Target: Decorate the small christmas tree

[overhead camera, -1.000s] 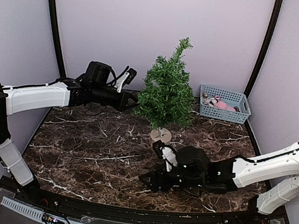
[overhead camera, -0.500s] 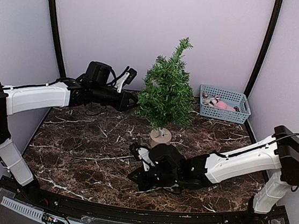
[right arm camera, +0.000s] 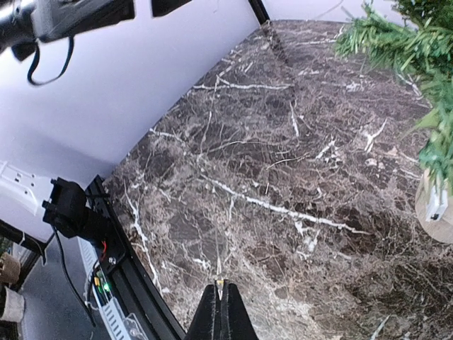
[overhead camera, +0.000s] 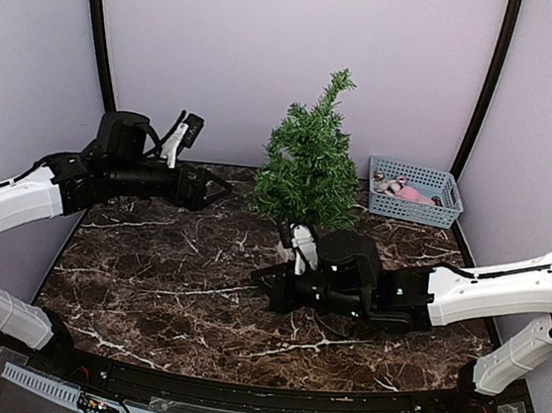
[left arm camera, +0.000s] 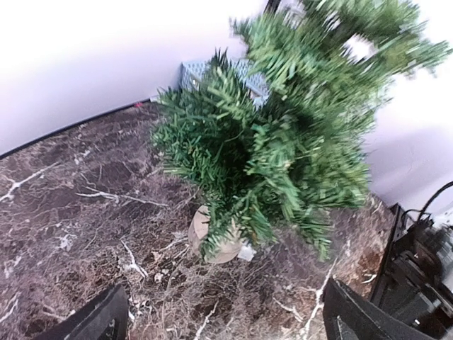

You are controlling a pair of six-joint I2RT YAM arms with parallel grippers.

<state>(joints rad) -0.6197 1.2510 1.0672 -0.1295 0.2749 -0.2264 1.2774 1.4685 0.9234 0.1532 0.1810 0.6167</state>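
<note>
At the back middle of the worktop (overhead camera: 149, 272), standing upright: the small tree (overhead camera: 309, 165), cone-shaped and bushy, with dark green needle branches and a tip bent slightly to the right. Set on a thin stem in a round disc (left arm camera: 212, 237) of pale wood, seen best from the left wrist; from above, mostly hidden behind the right arm (overhead camera: 486, 290). Against the disc's edge, what looks like a small white tag (right arm camera: 435, 202), too blurred to be sure.

Underneath, dark brown polished stone laced with thin white veins. To the tree's right, near the back corner, a pale blue plastic basket (overhead camera: 415, 192) with lattice walls, holding something pink and white (overhead camera: 412, 193). All round, plain lilac walls (overhead camera: 275, 37) with black posts at the corners.

To the left of the tree and apart from it, the left arm (overhead camera: 17, 202), white-shelled with black joints. Left jaws spread wide, black and empty, pointed at the lower branches. In front of the tree, well above the stone, right jaws pressed together into a thin black wedge, aimed toward the near-left edge, with no object visibly gripped.
</note>
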